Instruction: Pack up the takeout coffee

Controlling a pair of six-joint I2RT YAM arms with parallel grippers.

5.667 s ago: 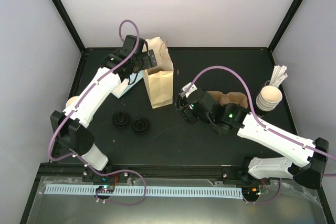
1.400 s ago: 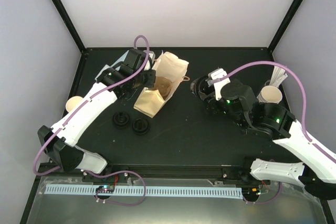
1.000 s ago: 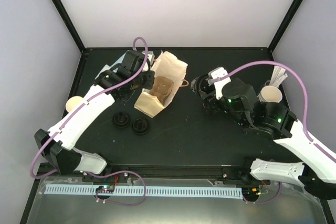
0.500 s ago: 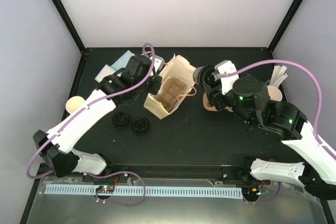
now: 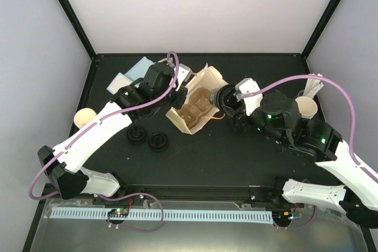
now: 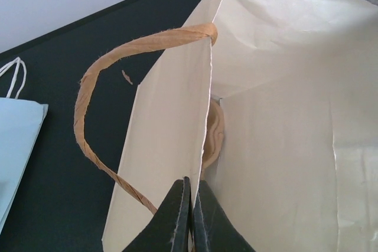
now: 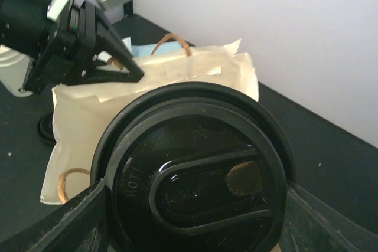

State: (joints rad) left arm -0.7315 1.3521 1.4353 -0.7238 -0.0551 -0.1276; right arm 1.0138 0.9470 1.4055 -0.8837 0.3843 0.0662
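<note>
Currently my left tool (image 6: 190, 206) is clenched on the paper bag (image 6: 277, 163) wall, mid-frame. My right tool (image 5: 226, 102) grasps a black lid (image 7: 192, 169) at the bag's mouth. The paper cup (image 5: 84, 116) stands far left on the surface (image 5: 224, 157).

Plainly a robotics lab test cell, no café: boxed in by bare white walls (image 5: 201, 10) and black frame posts (image 5: 68, 13), floored with a black desk (image 5: 236, 151), with cabled left arm (image 5: 100, 128) and right arm (image 5: 331, 157) bolted above a wired rail (image 5: 195, 215).
</note>
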